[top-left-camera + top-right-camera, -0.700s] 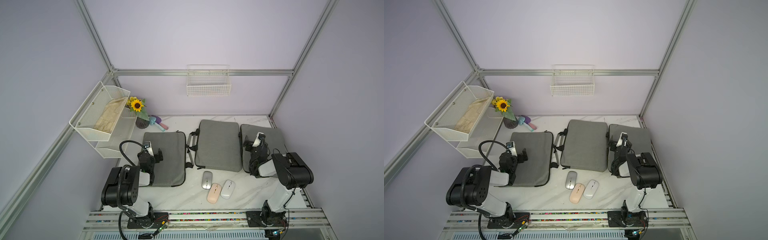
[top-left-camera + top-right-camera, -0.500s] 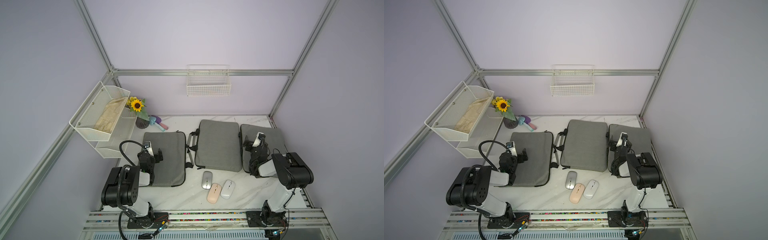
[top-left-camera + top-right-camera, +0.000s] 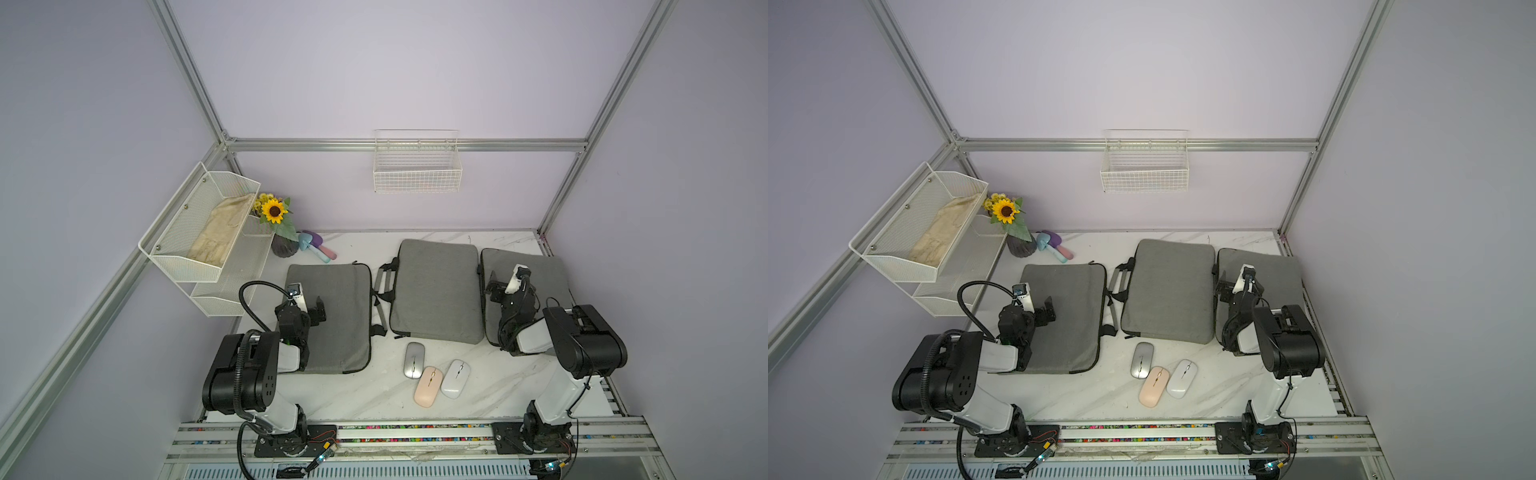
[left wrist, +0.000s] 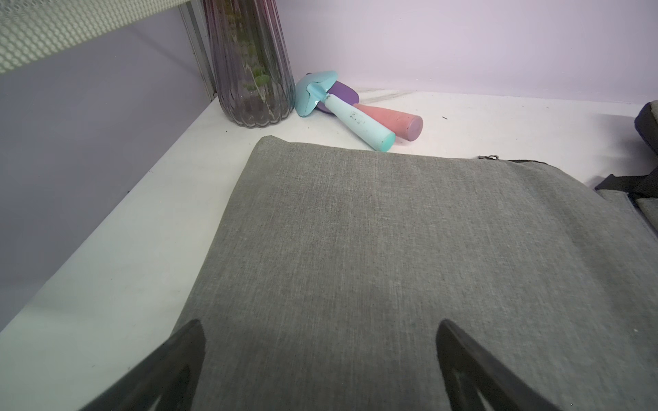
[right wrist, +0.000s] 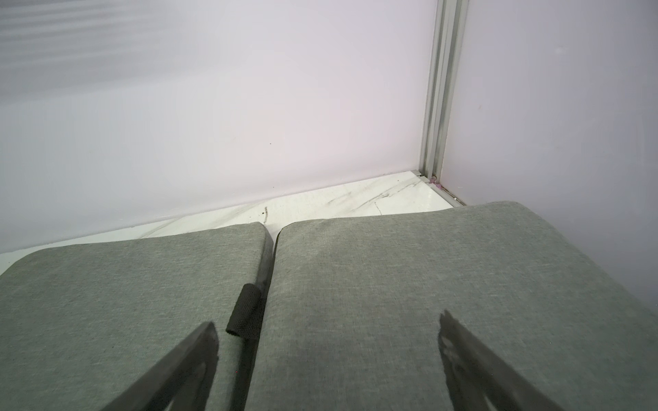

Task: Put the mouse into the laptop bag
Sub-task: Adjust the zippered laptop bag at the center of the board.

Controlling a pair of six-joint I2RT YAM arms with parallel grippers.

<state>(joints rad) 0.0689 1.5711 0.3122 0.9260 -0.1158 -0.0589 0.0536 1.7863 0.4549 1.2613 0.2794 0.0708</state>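
Three mice lie together on the white marble table near its front: a silver mouse (image 3: 414,360), a pink mouse (image 3: 428,386) and a white mouse (image 3: 456,378). Three grey laptop bags lie flat behind them: the left bag (image 3: 340,324), the middle bag (image 3: 436,286) and the right bag (image 3: 544,270). My left gripper (image 3: 309,303) hovers open over the left bag (image 4: 374,249), nothing between its fingers (image 4: 185,356). Open and empty too, my right gripper (image 3: 505,284) sits over the right bag's (image 5: 427,277) inner edge, beside the middle bag (image 5: 124,284).
A glass vase (image 4: 249,71) with a sunflower (image 3: 273,210) and two toy shovels (image 4: 356,117) stand at the back left. A white mesh shelf (image 3: 199,232) hangs on the left wall, a wire basket (image 3: 417,166) on the back wall. The middle bag's black handles (image 3: 384,286) face the left bag.
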